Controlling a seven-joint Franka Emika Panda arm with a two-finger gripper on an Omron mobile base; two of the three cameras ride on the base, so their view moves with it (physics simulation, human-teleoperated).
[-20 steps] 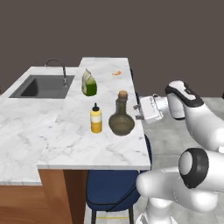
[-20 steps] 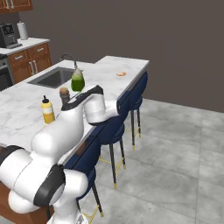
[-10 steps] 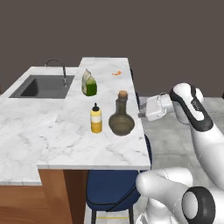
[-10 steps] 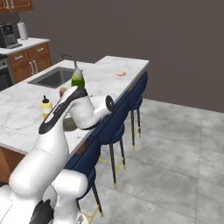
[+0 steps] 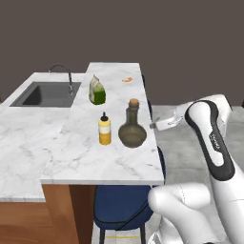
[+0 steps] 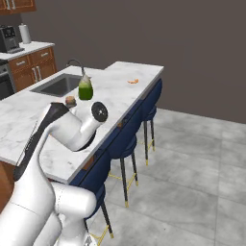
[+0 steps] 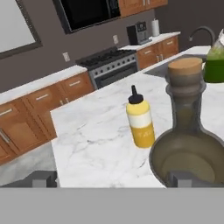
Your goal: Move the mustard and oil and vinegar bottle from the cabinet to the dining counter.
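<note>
The mustard (image 5: 105, 129) and the oil and vinegar bottle (image 5: 132, 131) stand upright side by side on the dining counter (image 5: 109, 164), near its right edge. My gripper (image 5: 156, 125) hovers just right of the flask, off the counter's edge, open and holding nothing. In the hand view the flask (image 7: 188, 135) stands close before the right fingertip (image 7: 183, 178), with the mustard (image 7: 140, 120) further back. The flask's cork (image 6: 71, 100) pokes out behind my arm. A strip of reddish-brown wall cabinet (image 7: 138, 3) runs along the far wall.
A green-and-white pouch (image 5: 97, 90) stands further along the counter, and a small orange scrap (image 5: 127, 79) lies beyond it. The sink (image 5: 45, 94) with its faucet (image 5: 62, 71) is at the left. Blue stools (image 6: 144, 110) line the counter's floor side.
My arm's upper links have swung down and to the right. The hand has stayed just right of the flask, jaws wide. Both bottles are where they were.
</note>
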